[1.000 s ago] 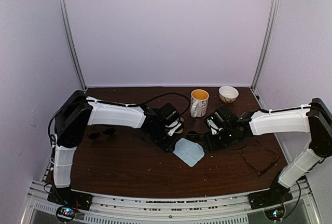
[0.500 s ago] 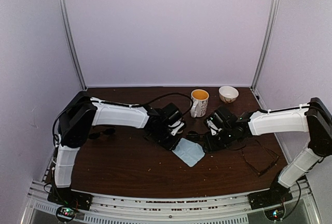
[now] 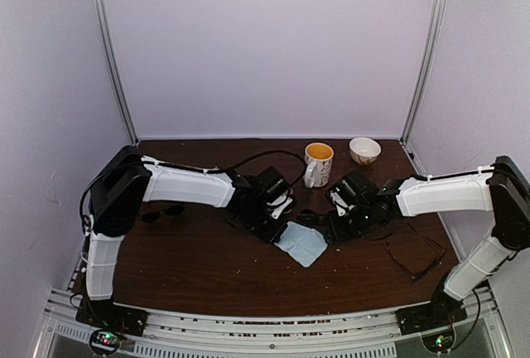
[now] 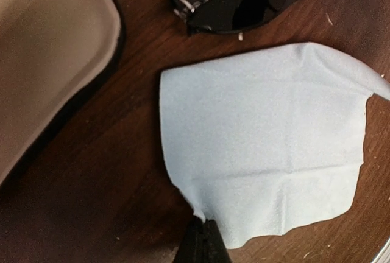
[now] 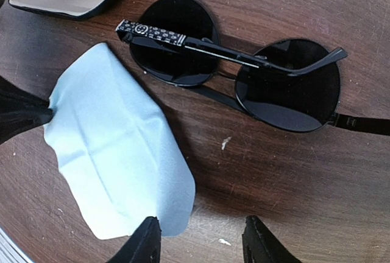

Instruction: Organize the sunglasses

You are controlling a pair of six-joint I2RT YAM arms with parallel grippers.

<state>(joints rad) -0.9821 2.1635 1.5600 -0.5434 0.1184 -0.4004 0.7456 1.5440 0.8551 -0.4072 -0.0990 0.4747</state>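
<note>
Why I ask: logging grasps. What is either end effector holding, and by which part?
The left end effector pinches the light-blue cloth by one corner; the right end effector is open, holding nothing.

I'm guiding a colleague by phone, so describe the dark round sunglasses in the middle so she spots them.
On the brown table, look mid-table, just in front of the white mug. The sunglasses lie with one temple folded and the other open beside the light-blue cloth; unlike the thin-framed pair at the right, they have round dark lenses and a patterned temple.
</note>
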